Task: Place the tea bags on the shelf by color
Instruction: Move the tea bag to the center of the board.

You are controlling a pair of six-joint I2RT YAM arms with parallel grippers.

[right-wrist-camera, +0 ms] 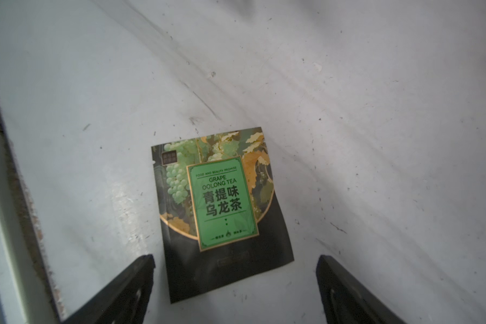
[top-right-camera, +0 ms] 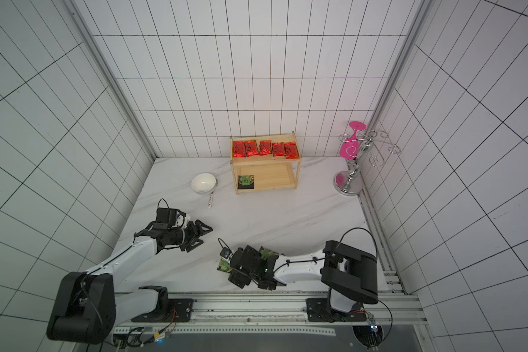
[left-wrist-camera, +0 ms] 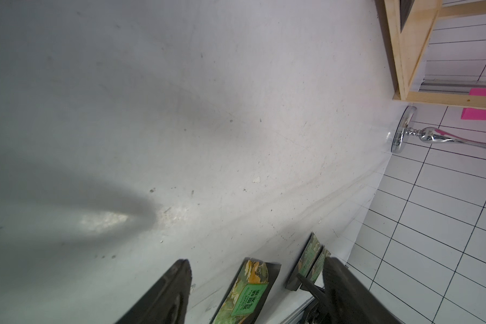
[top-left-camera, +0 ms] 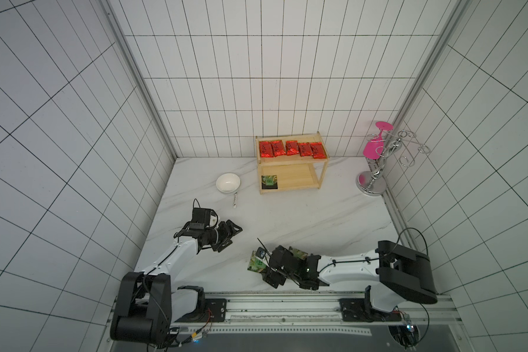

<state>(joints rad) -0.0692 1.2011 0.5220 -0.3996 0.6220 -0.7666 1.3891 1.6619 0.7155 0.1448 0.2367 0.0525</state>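
Currently right claw spread wide, black tea bag lying flat beneath.

A robot lab's test cell, not anyone's kitchen: white grid-tiled walls box in a marble-look tabletop. Bare aluminium corner posts rise far ahead of the left pincer, and well behind it a bolted metal rail trails loose wires.
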